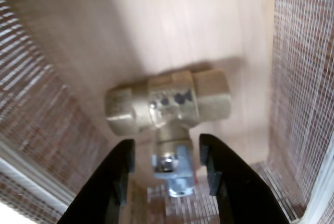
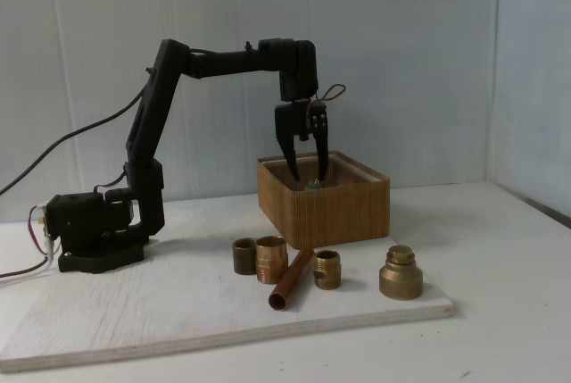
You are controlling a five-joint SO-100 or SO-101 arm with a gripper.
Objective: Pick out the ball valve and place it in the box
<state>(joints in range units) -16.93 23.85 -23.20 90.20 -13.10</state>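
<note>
The ball valve (image 1: pixel 167 101) lies on the pale floor of the box (image 1: pixel 36 109). Its brass body runs across the wrist view, and its silver nut and stem point toward the camera, with only a sliver of the red handle showing. My gripper (image 1: pixel 167 141) is open just above it, one black finger on each side of the stem with a gap on both sides. In the fixed view my gripper (image 2: pixel 308 171) points straight down with its fingertips dipped inside the rim of the brown ribbed box (image 2: pixel 335 209).
On the white board in front of the box lie two brass fittings (image 2: pixel 260 256), a copper pipe piece (image 2: pixel 291 281), a small brass fitting (image 2: pixel 326 270) and a larger brass fitting (image 2: pixel 401 273). The arm's base (image 2: pixel 94 231) stands at the left.
</note>
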